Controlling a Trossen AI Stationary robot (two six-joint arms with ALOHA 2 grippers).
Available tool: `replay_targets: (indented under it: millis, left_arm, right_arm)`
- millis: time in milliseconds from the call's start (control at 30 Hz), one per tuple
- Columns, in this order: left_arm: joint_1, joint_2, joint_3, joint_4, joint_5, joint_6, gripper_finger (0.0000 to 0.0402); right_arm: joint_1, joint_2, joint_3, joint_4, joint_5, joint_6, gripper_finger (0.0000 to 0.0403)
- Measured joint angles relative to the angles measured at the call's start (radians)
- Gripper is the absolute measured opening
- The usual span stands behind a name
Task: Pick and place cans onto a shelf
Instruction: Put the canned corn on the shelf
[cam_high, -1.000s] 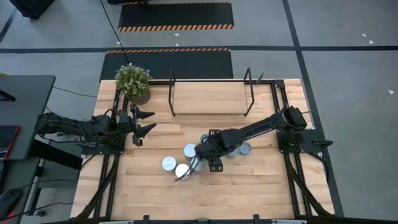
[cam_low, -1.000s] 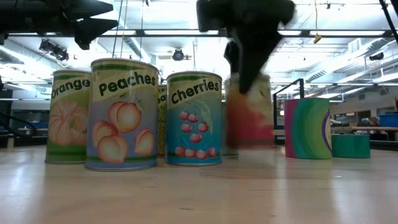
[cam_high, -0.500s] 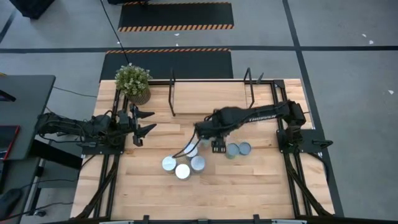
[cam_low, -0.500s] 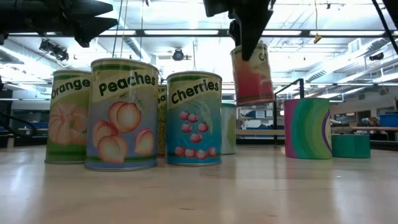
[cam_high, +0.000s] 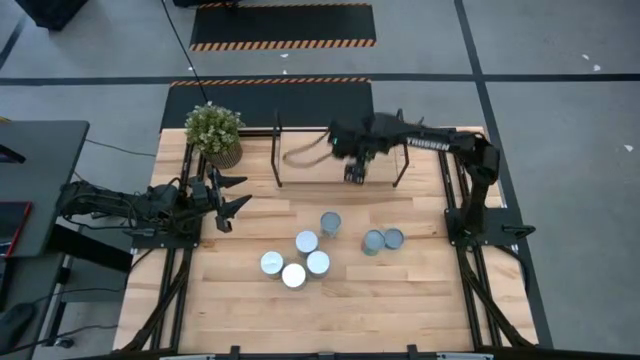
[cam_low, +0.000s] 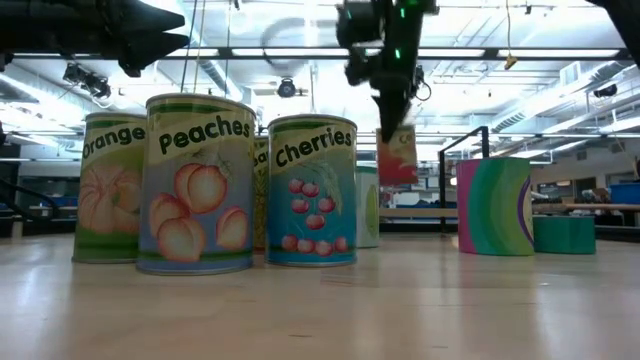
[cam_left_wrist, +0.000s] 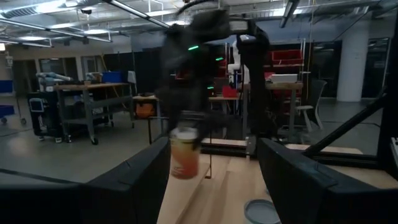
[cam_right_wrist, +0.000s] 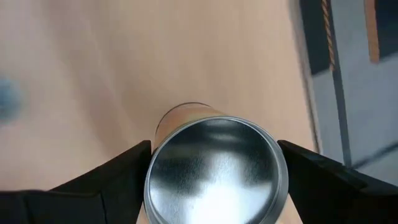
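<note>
My right gripper (cam_right_wrist: 214, 160) is shut on a can (cam_right_wrist: 216, 175) with a shiny round top, one dark finger (cam_right_wrist: 124, 177) on each side of it. In the low view this can (cam_low: 397, 155) hangs in the air with a red and pale label. The right gripper (cam_high: 357, 155) is over the shelf (cam_high: 310, 176), a light-wood board between two black end frames at the back of the table. Several cans (cam_high: 306, 241) stand in a cluster mid-table. My left gripper (cam_high: 240, 195) waits open at the table's left side.
A potted plant (cam_high: 213, 132) stands at the back left corner, beside the shelf's left frame. In the low view the Peaches can (cam_low: 197, 185), the Cherries can (cam_low: 312, 190) and a green striped can (cam_low: 495, 205) stand near the camera.
The right arm lifted a can out of the mid-table cluster and carried it toward the back, over the shelf. The left arm stayed still.
</note>
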Motion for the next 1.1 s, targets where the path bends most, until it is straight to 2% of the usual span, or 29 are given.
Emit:
replay_targets:
  millis: [67,167,300,367,567,800,1100]
  left_arm:
    - [0.000,0.000,0.000,0.000,0.000,0.000,0.0247]
    - [0.000,0.000,0.000,0.000,0.000,0.000,0.0247]
    - [0.000,0.000,0.000,-0.002,0.000,-0.001,0.0247]
    - [0.000,0.000,0.000,-0.002,0.000,-0.001,0.0247]
    - [0.000,0.000,0.000,-0.013,0.000,-0.003,0.0247]
    - [0.000,0.000,-0.001,-0.027,0.000,-0.013,0.0247]
    - [0.000,0.000,-0.001,-0.040,0.000,-0.035,0.0247]
  right_arm:
    - [-0.073,-0.001,-0.014,0.008,-0.014,-0.010,0.0333]
    - [-0.169,-0.002,-0.023,0.030,-0.092,-0.018,0.0333]
    - [-0.236,-0.003,-0.025,0.020,-0.179,0.015,0.0333]
    - [-0.233,-0.003,-0.025,0.016,-0.172,0.029,0.0333]
    - [-0.207,-0.003,-0.025,0.018,-0.134,0.205,0.0333]
    - [-0.134,-0.003,-0.025,0.029,-0.093,0.231,0.0333]
    - [-0.133,-0.003,-0.036,-0.055,-0.072,0.363,0.0333]
